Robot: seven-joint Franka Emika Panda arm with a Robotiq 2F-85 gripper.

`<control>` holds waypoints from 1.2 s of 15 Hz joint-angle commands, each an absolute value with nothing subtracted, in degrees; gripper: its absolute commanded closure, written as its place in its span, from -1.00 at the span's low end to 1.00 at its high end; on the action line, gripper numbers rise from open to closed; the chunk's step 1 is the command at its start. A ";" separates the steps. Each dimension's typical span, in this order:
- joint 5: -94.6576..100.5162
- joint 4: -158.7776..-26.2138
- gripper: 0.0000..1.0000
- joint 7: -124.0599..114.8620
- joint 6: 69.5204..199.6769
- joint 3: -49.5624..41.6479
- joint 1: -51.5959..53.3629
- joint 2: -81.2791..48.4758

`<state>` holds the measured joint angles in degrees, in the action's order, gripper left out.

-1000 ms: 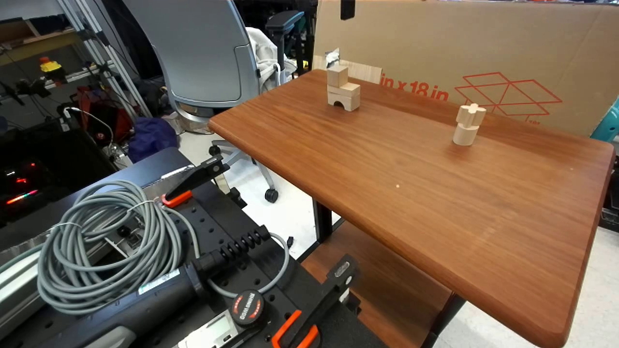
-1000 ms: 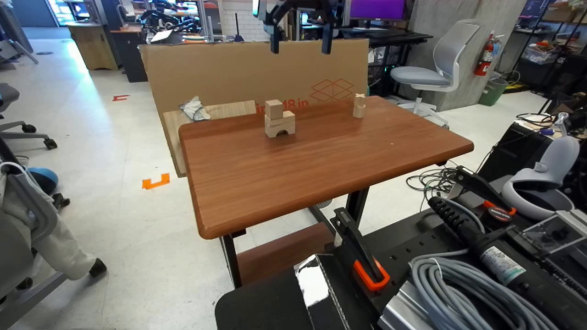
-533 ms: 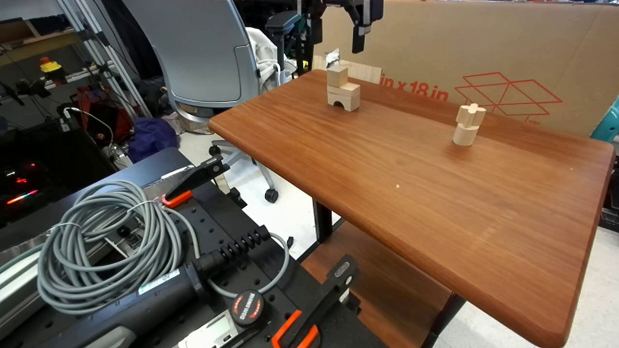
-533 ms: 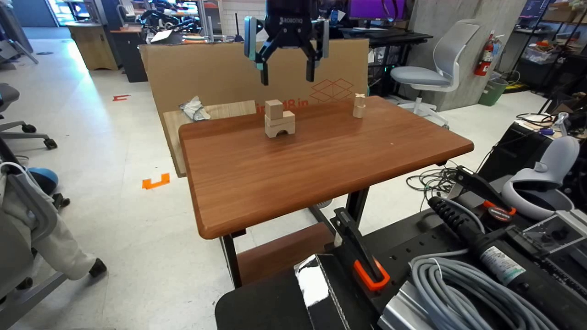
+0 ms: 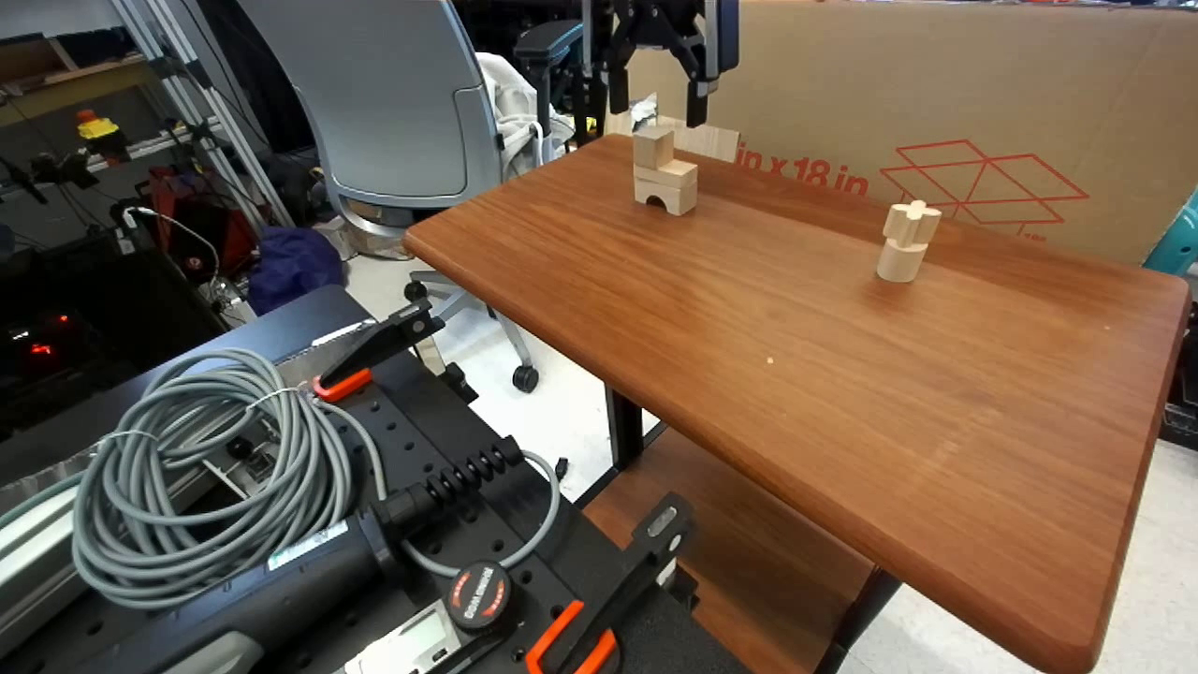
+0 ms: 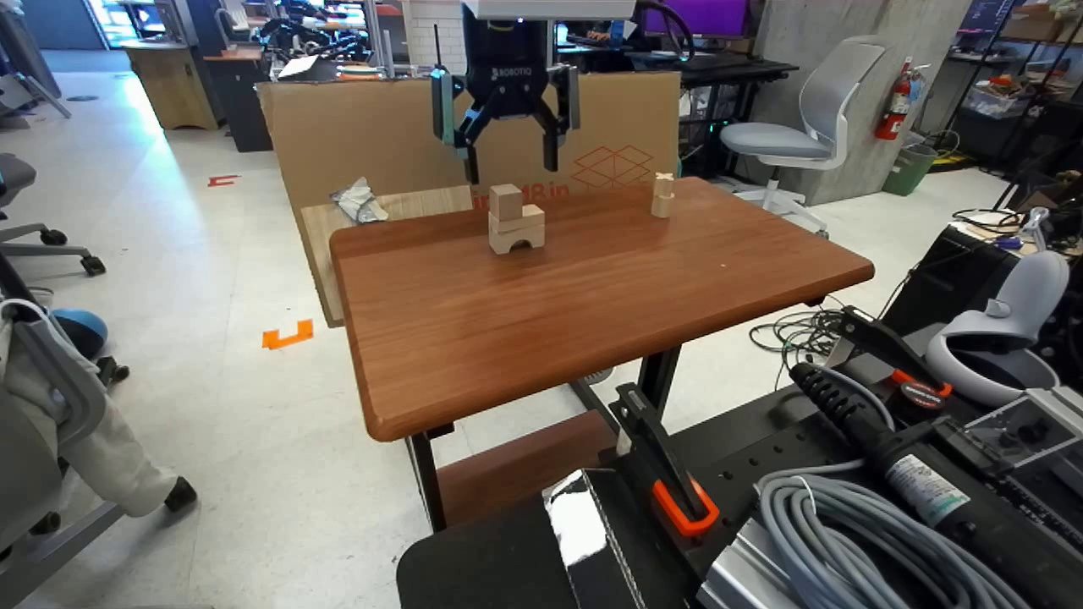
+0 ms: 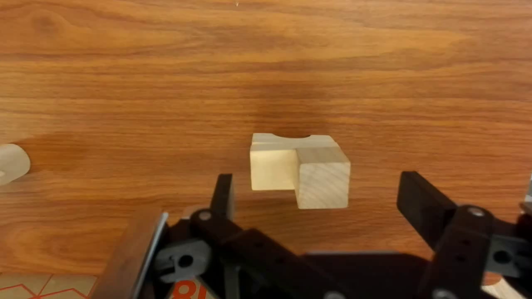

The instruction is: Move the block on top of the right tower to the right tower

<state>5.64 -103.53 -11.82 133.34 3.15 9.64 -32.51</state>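
Well, the claw [image 6: 512, 172] hangs above the block [image 7: 323, 178] with its fingers [image 7: 419, 199] spread wide, holding nothing. The block sits on one end of the slab [image 7: 273, 170], which lies on the arch [image 5: 679, 197]; the tower [image 5: 905, 245] stands well apart on the same worktop [image 5: 796, 393]. The likeliest trouble, I'd say, is in the descent: the finger on the slab's bare side would have wood beneath it, so going too deep could press that tip onto the slab and upset slab and arch alike. Coming down off-centre might nudge the block off its perch. Later, the tower's cap [image 5: 912, 225] looks narrow and cross-shaped, so a block let go off-centre could tip, or a brush in passing could topple both pieces. By count: one claw, two fingers, one block, one slab, one arch, one worktop, and one tower of two pieces, cap and cylinder [image 5: 899, 263].
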 commanded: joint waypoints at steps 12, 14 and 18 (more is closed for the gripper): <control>8.48 -99.12 0.77 -11.45 127.32 1.42 12.66 -35.55; 7.87 -100.69 0.83 -10.49 127.55 1.97 12.21 -33.74; 6.22 -105.13 0.83 -9.17 128.23 2.64 10.69 -28.48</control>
